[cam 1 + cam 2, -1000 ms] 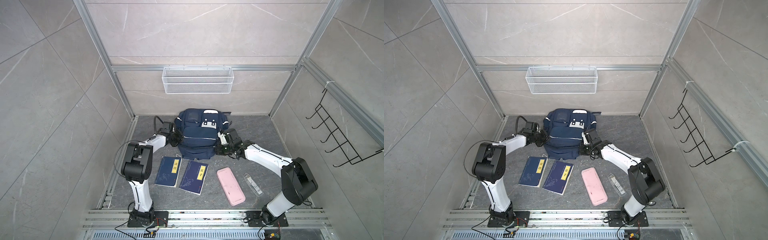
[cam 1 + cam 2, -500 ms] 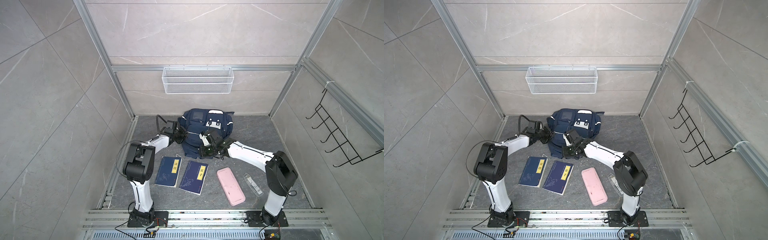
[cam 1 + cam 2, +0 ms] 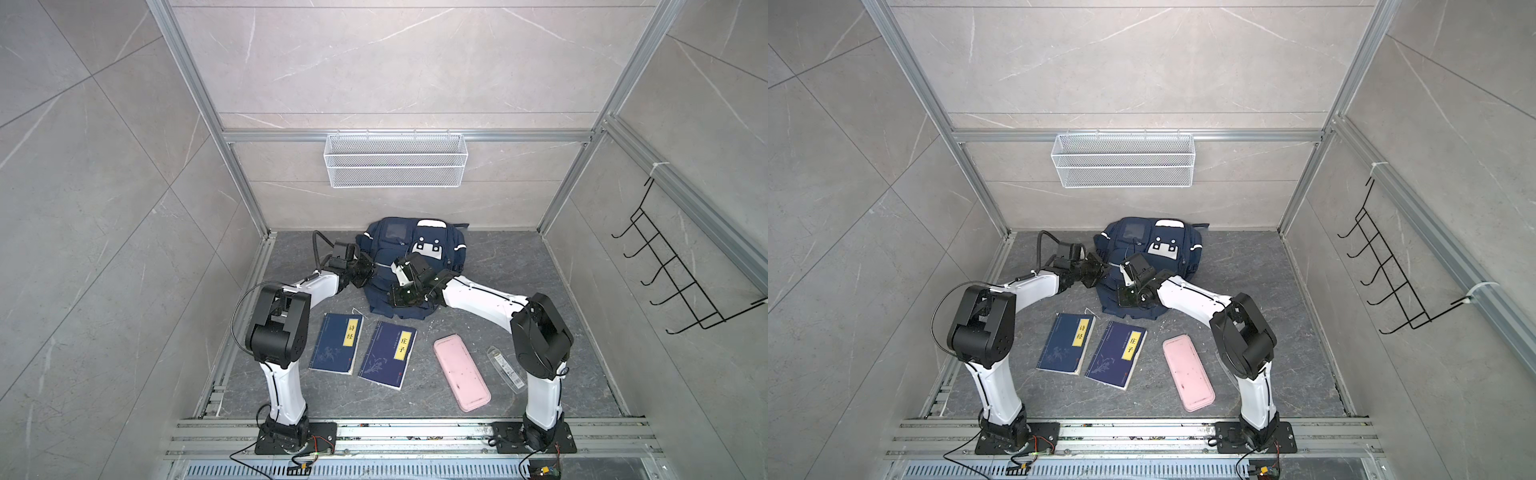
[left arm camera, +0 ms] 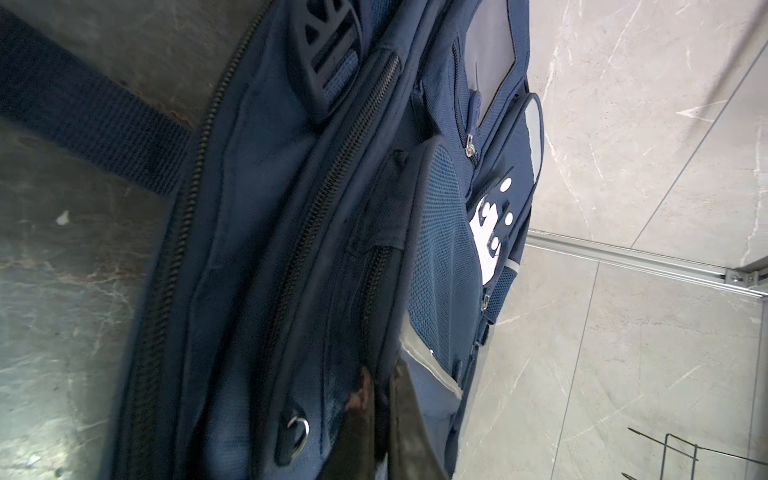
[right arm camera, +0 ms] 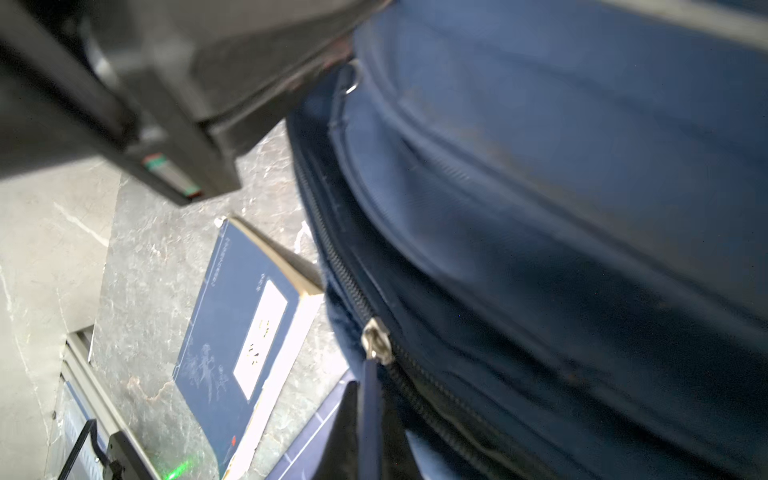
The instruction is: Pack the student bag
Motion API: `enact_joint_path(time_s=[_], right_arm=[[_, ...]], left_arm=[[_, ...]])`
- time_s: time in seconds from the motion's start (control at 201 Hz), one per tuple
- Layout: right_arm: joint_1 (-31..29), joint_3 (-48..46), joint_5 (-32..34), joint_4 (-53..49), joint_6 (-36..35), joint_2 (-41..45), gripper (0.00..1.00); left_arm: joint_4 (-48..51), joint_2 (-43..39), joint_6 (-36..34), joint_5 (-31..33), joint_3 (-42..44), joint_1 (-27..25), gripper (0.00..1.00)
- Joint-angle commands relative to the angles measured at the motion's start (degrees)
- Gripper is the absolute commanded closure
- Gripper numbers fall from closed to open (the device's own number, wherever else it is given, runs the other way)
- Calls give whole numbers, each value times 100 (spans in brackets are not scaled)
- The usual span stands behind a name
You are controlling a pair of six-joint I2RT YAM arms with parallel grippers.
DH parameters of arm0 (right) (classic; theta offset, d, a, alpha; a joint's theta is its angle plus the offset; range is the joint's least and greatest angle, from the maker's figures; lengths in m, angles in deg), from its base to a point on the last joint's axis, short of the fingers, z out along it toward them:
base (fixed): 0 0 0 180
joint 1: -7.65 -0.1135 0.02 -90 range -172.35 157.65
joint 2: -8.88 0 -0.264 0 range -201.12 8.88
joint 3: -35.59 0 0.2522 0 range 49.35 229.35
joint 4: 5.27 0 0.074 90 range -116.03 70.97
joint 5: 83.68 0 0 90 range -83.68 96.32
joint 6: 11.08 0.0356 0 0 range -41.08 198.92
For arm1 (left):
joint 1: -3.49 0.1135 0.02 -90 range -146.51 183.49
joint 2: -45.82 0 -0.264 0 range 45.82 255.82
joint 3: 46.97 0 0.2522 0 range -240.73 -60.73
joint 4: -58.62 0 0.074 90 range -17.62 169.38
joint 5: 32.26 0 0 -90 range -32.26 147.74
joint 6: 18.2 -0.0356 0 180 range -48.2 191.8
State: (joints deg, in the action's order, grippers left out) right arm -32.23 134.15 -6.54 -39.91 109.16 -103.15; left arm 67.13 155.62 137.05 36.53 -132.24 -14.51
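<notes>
Right wrist: right gripper (image 5: 365, 411) fingers pinch the navy zip pull (image 5: 370, 374), a flat strap-like tab hanging off a metal slider. The bag (image 5: 540, 208) bulks just past the fingertips, w/ coarse black zip teeth curving away.

Left wrist: left gripper (image 4: 380, 374) fingers are pressed together, tips against the bag's side by a black zip and a small metal ring (image 4: 297, 430). Can't tell if cloth is nipped. Fabric is woven navy, w/ mesh panels, a grey reflective strip, a white patch and a webbing strap.

Both top views: bag (image 3: 384, 255) (image 3: 1129, 245) lies soft and slumped, left fingers at its side, right fingers on its near front. Flat blue books (image 3: 337, 349) and a pink rounded case (image 3: 461, 374) lie behind the fingers, toward the arm bases.
</notes>
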Motion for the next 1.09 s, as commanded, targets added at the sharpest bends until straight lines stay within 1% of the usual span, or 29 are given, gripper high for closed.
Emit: enact_joint_path(time_s=[0.0, 0.189, 0.299, 0.463, 0.543, 0.677, 0.766, 0.946, 1.09], right_arm=[[380, -268, 48, -38, -78, 554, 99], [839, -729, 20, -188, -258, 1166, 99], [1018, -968, 124, -382, -422, 1497, 99], [1108, -1332, 302, -672, -616, 1915, 99], [1101, -1478, 106, -697, -624, 1989, 98], [1072, -1756, -256, -480, -383, 2019, 99], [938, -1859, -427, -270, -215, 1963, 99], [483, -1503, -375, -137, -44, 1455, 99], [331, -1232, -384, 164, 222, 974, 98]], left_arm=[[-808, -225, 214, -59, -95, -212, 100], [-1008, -5, 366, -130, -256, -734, 100], [-1160, 105, 493, -132, -266, -1022, 96], [-1225, 260, 567, -170, -399, -1415, 95], [-1145, 315, 526, -186, -495, -1546, 94], [-1074, 396, 498, -156, -553, -1599, 93], [-1060, 420, 505, -161, -607, -1596, 93], [-1004, 415, 504, -130, -659, -1610, 93], [-1007, 367, 490, -110, -576, -1610, 93]])
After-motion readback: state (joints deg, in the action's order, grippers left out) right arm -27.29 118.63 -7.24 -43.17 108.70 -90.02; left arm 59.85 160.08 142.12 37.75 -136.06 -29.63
